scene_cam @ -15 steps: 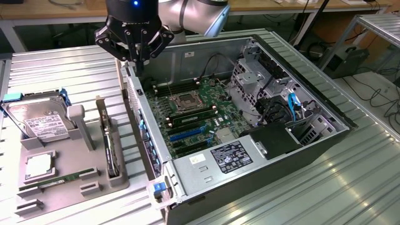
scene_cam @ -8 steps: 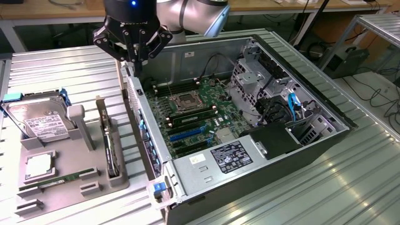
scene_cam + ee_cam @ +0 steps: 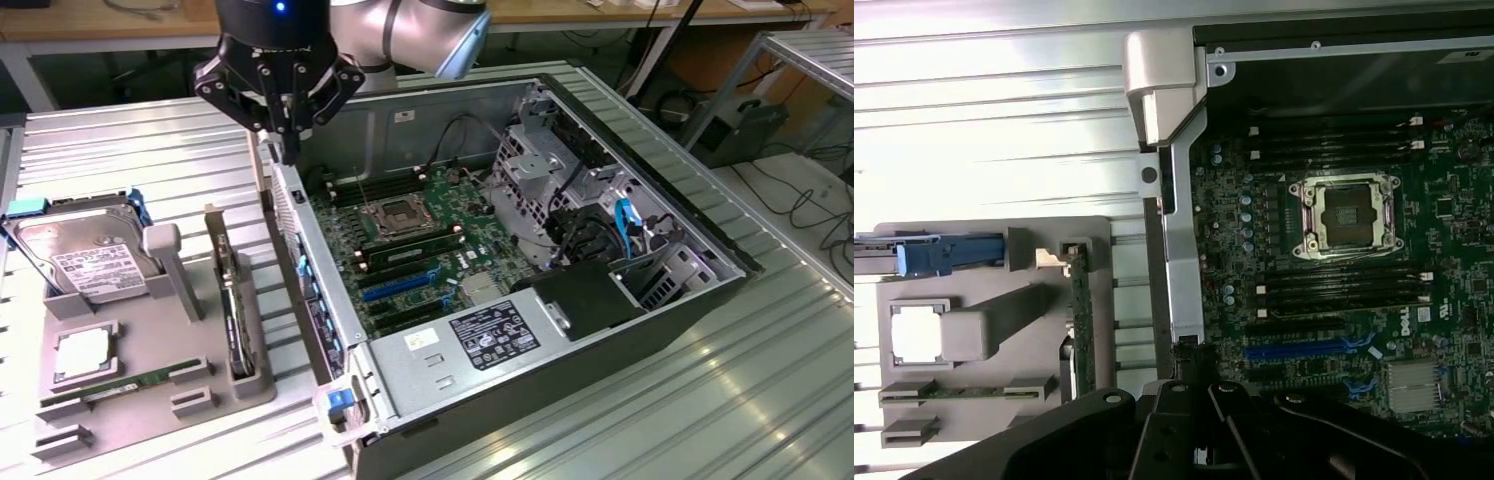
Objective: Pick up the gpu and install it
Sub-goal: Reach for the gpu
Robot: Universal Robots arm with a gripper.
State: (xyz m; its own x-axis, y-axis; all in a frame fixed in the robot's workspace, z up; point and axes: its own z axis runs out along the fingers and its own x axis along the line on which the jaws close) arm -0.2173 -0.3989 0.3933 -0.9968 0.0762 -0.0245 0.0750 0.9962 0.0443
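Note:
The gpu [image 3: 236, 315] stands on edge in a slot of the grey tray [image 3: 200, 385], at the exterior view's left of the open computer case [image 3: 561, 370]. From the wrist it appears edge-on as a thin green strip [image 3: 1082, 320]. My gripper [image 3: 284, 148] hangs shut and empty above the case's rear wall, well above the gpu and further back. Its dark linkages [image 3: 1199, 440] show in the wrist view. Inside the case lies the motherboard [image 3: 414, 250] with its blue expansion slots [image 3: 400, 285] [image 3: 1309, 350].
The tray also holds a silver hard drive [image 3: 87, 260], a processor chip [image 3: 83, 352] [image 3: 916, 333] and a memory stick [image 3: 120, 385] [image 3: 964, 390]. A drive cage [image 3: 534, 170] and a power supply [image 3: 494, 335] crowd the case. The table is ribbed metal.

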